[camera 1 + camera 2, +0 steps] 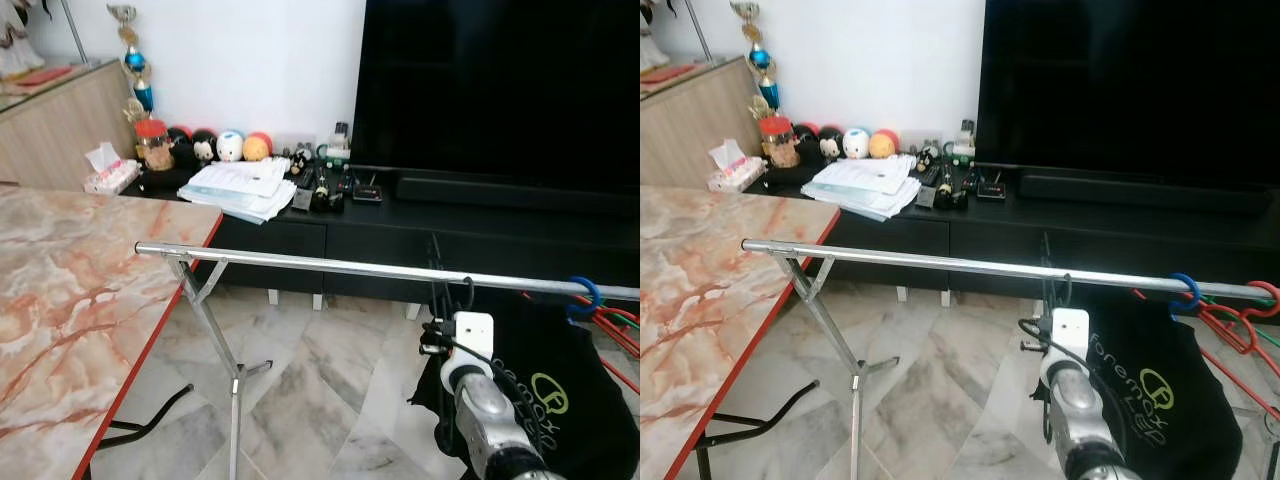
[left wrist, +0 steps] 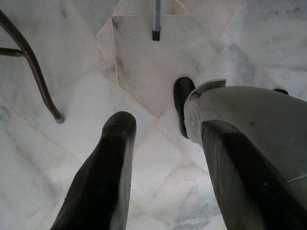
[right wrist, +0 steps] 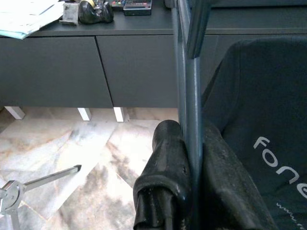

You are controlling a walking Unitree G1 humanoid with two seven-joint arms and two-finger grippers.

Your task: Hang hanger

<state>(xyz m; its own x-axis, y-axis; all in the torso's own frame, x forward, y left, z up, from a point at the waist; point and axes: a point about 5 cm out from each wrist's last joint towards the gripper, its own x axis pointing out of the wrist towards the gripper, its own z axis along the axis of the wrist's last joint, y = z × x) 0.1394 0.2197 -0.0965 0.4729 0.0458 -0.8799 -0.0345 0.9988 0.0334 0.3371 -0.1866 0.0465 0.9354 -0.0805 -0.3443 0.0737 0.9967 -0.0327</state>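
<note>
Hanger point(image 3: 188, 96) with black shirt point(image 1: 1160, 400) pinched in right gripper point(image 3: 189, 158), hook point(image 1: 1067, 290) apparently at rail point(image 1: 940, 262) — release pending. Left gripper point(image 2: 163, 167) idle, spread wide.

Silver rail point(image 1: 380, 268) spans view — black hanger point(image 1: 440, 290) hooked over it, black shirt point(image 1: 560, 400) hanging below. Right arm point(image 1: 480, 400) raised beneath hanger. Marble tabletop point(image 1: 70, 300) at left — blue hook point(image 1: 585, 297) farther right.
</note>
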